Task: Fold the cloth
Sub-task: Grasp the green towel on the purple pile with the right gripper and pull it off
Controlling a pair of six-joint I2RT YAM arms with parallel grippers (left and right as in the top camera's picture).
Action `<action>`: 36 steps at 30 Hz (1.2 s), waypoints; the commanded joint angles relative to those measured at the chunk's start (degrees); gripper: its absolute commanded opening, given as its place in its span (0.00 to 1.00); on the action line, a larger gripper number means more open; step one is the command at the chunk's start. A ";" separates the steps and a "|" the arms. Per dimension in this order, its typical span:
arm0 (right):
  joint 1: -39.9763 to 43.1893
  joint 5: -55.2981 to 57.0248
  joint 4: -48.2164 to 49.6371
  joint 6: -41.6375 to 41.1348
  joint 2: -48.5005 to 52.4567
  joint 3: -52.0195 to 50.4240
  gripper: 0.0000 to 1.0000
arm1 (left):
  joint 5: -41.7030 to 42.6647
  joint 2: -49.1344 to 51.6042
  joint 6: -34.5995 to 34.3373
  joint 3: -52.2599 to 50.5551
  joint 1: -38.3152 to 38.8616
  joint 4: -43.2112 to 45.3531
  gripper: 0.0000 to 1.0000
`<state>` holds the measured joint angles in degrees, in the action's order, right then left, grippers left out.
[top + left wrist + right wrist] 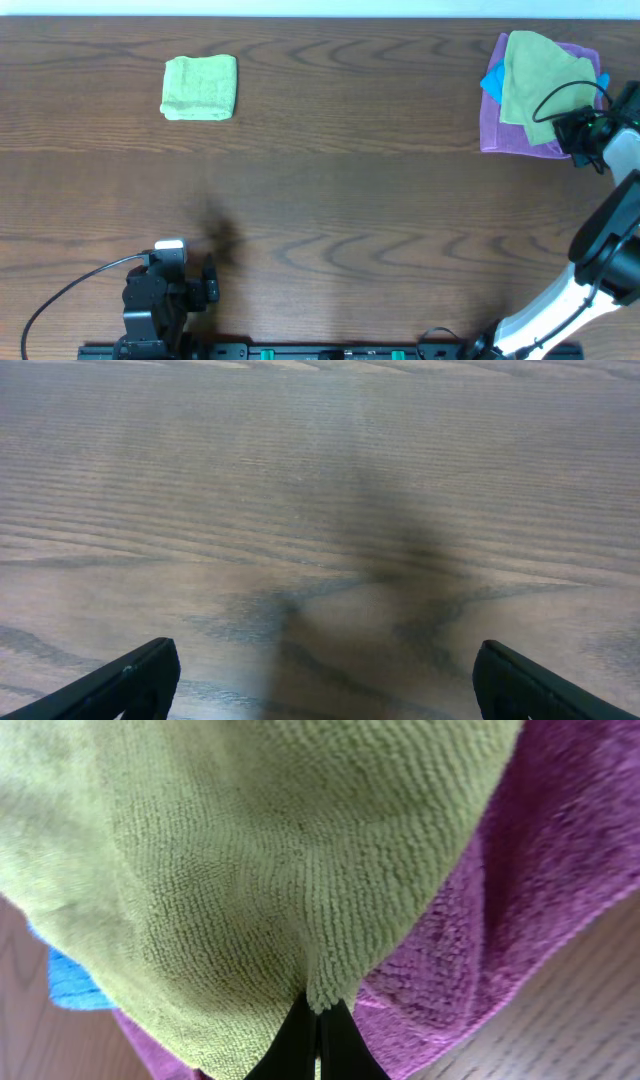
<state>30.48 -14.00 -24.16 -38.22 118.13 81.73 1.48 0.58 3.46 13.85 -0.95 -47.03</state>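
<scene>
Right gripper (318, 1020) pinching cloth (250, 870), atop purple cloth (540, 890)

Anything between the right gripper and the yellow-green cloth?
Nothing visible. The right gripper is closed on the edge of the cloth, which lies on top of the purple cloth with nothing over it.

My left arm (152, 300) is matte black, capped by a small silver-white cylinder (170, 244), with a thin black cable (70, 283) looping off it. My right arm (545, 312) has a glossy white link between black joints and its own black cable (565, 88). My jaws are plain black and tapered.
</scene>
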 commanded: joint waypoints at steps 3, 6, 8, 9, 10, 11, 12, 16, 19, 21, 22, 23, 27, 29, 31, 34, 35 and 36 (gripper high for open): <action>-0.96 -6.34 -1.68 2.71 -2.34 1.88 0.01 | -0.42 -0.37 1.01 -2.56 0.24 -2.19 0.95; -2.03 -8.63 -2.97 6.03 -6.34 2.49 0.01 | -0.39 -0.37 1.01 -2.56 0.24 -2.19 0.95; -2.84 -8.59 -4.46 6.93 -10.05 2.78 0.01 | -0.42 -0.37 1.01 -2.56 0.24 -2.19 0.95; -3.48 -9.09 -5.22 7.28 -12.39 2.82 0.01 | -0.42 -0.37 1.01 -2.56 0.24 -2.19 0.95; -4.31 -10.32 -5.81 7.67 -14.80 2.82 0.01 | -0.42 -0.37 1.01 -2.56 0.24 -2.19 0.95; -5.35 -12.09 -6.51 7.98 -17.11 2.82 0.01 | -0.42 -0.37 1.01 -2.56 0.24 -2.19 0.95; -6.71 -14.34 -7.10 8.17 -19.50 2.82 0.01 | -0.42 -0.37 1.01 -2.56 0.24 -2.19 0.95; -15.54 -23.78 -10.64 8.72 -27.56 2.82 0.01 | -0.42 -0.37 1.01 -2.56 0.24 -2.19 0.95; -24.50 -31.71 -13.86 12.85 -31.23 2.82 0.01 | -0.42 -0.37 1.01 -2.56 0.24 -2.19 0.95; -31.54 -34.75 -18.25 15.30 -32.92 2.82 0.01 | -0.39 -0.37 1.01 -2.56 0.24 -2.19 0.95; -34.88 -34.60 -21.27 15.89 -33.42 2.82 0.01 | -0.39 -0.37 1.01 -2.56 0.24 -2.19 0.95; -38.56 -33.57 -24.96 16.68 -33.73 2.82 0.01 | -0.42 -0.37 1.01 -2.56 0.24 -2.19 0.95; -49.66 -16.59 -39.56 15.54 -33.79 2.82 0.01 | -0.42 -0.37 1.01 -2.56 0.24 -2.19 0.95; -52.41 -7.30 -44.96 11.76 -33.79 2.82 0.01 | -0.39 -0.37 1.01 -2.56 0.24 -2.19 0.95; -54.27 -2.45 -48.06 10.36 -34.03 2.82 0.01 | -0.39 -0.37 1.01 -2.56 0.24 -2.19 0.95; -55.12 0.81 -49.16 9.57 -35.01 2.82 0.01 | -0.39 -0.37 1.01 -2.54 0.24 -2.19 0.95; -55.10 3.17 -48.96 8.61 -35.67 2.82 0.02 | -0.42 -0.37 1.01 -2.56 0.24 -2.19 0.95; -55.08 6.51 -48.50 7.37 -36.70 2.82 0.01 | -0.39 -0.37 1.01 -2.56 0.24 -2.19 0.95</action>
<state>-24.01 -17.69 -72.99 -27.44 84.58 84.40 1.48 0.58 3.49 13.80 -0.95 -46.98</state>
